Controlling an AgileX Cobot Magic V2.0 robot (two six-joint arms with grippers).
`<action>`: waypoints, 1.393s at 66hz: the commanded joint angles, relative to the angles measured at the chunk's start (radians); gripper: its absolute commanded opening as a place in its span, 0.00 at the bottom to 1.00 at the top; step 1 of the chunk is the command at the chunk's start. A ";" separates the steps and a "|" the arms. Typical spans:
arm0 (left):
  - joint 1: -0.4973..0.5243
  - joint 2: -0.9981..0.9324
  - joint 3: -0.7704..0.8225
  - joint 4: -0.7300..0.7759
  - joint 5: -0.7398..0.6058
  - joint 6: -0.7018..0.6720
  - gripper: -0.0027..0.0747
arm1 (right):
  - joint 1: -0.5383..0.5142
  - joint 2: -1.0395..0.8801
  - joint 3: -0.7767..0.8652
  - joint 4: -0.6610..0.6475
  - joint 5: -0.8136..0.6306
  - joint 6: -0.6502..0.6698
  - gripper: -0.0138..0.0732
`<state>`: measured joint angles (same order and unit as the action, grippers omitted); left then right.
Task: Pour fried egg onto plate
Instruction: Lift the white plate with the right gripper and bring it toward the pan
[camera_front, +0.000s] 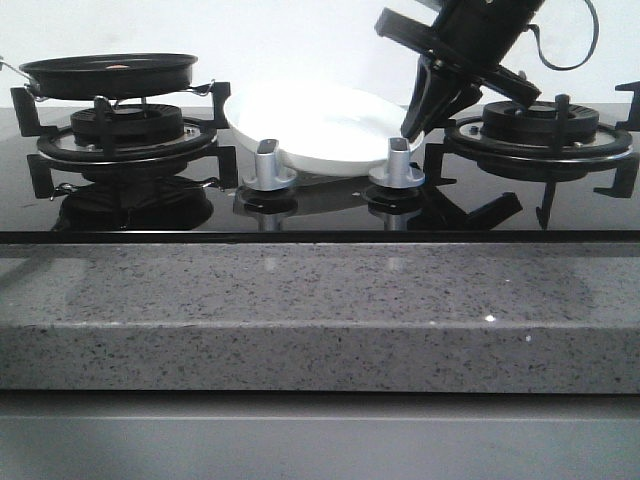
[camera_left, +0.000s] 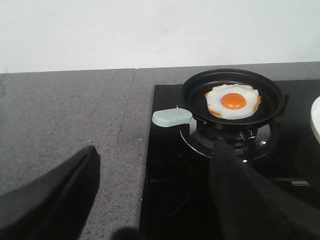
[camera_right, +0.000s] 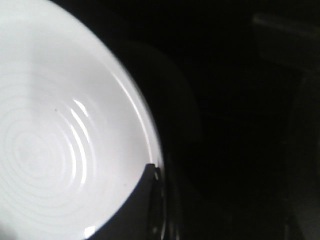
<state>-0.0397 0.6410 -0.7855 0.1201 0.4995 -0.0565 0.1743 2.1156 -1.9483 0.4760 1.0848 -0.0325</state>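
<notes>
The fried egg (camera_left: 233, 101), white with an orange yolk, lies flat in a black pan (camera_left: 270, 92) that sits on the left burner (camera_front: 110, 130). The pan's pale green handle (camera_left: 171, 117) points toward my left gripper (camera_left: 155, 147), which hangs open well short of it, over the stove's edge. The white plate (camera_front: 310, 125) is between the burners, tilted toward the front. My right gripper (camera_front: 413, 125) is shut on the plate's right rim; in the right wrist view one finger (camera_right: 145, 195) lies over the rim of the plate (camera_right: 50, 140). The left gripper is outside the front view.
Two silver stove knobs (camera_front: 268, 165) (camera_front: 397, 162) stand just in front of the plate. The right burner grate (camera_front: 540, 130) is under my right arm. Grey speckled counter (camera_left: 65, 125) runs left of the black glass hob, with a white wall behind.
</notes>
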 joint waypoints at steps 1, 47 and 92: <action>-0.006 0.005 -0.031 0.006 -0.081 -0.001 0.64 | -0.005 -0.067 -0.027 0.043 -0.021 -0.009 0.08; -0.006 0.005 -0.031 0.006 -0.081 -0.001 0.64 | -0.044 -0.224 -0.024 0.172 0.046 0.009 0.08; -0.006 0.005 -0.031 0.006 -0.081 -0.001 0.64 | 0.208 -0.399 0.254 -0.289 0.054 0.212 0.08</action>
<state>-0.0397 0.6410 -0.7855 0.1201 0.4995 -0.0565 0.3829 1.7857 -1.7078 0.1908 1.1763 0.1779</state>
